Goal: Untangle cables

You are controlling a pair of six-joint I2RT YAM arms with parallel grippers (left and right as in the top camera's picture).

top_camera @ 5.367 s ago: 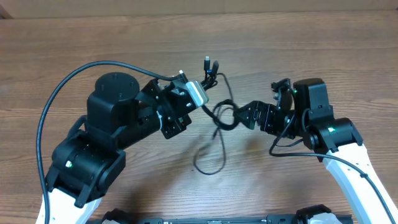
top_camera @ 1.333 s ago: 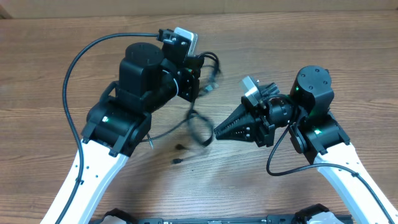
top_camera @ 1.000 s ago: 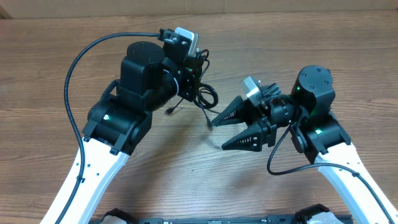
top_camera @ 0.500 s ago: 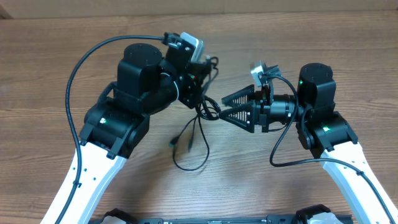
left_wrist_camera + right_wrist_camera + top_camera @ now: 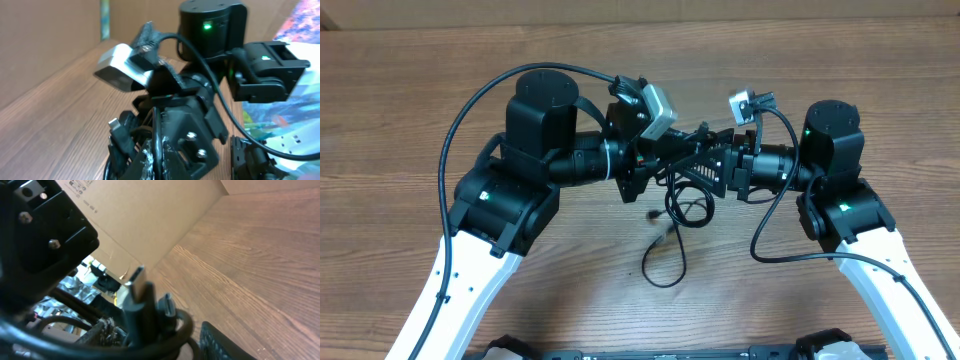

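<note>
Both hands nose to nose over the tangle, mid-desk.
The left hand (image 5: 658,170) pinched the cables (image 5: 670,205) up high, and their loops hung in the air on the near side. The right hand (image 5: 705,168) sat just beside them; whether spread or pinching, I could not tell.

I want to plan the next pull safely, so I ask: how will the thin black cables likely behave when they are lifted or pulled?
The cables are probably floppy: their free part sags in loose loops above the table. They seem light, being very thin. The plug ends may snag in the loops when pulled.
</note>
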